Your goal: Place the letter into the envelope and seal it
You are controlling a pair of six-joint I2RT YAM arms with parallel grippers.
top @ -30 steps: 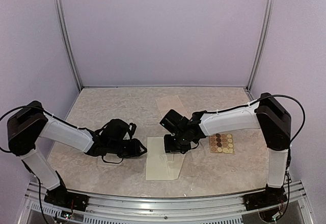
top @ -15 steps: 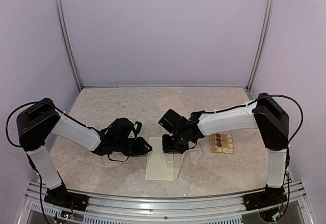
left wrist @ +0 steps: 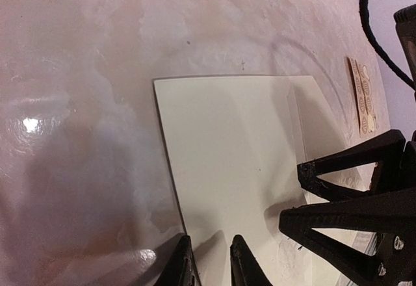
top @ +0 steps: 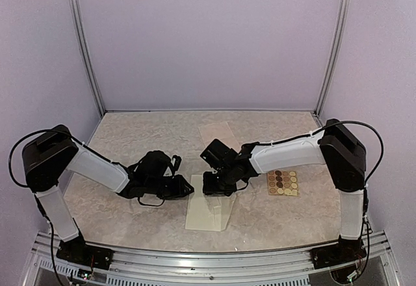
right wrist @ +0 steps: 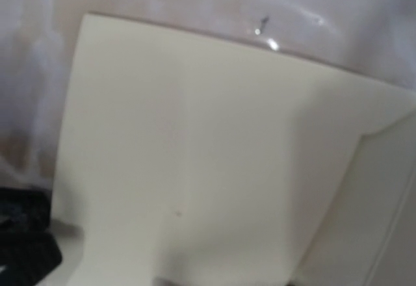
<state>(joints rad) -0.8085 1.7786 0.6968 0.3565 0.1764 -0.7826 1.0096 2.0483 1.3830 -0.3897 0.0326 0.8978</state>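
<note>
Between the two arms, flat on the surface (top: 130, 143), find the envelope (top: 208, 213), left fingers (top: 185, 186) narrow over its left edge, right fingers (top: 214, 188) wider apart, tips down on its far end.

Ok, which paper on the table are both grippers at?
The cream envelope, front centre; the pinkish sheet lies farther back, the sticker sheet off to the right.
</note>
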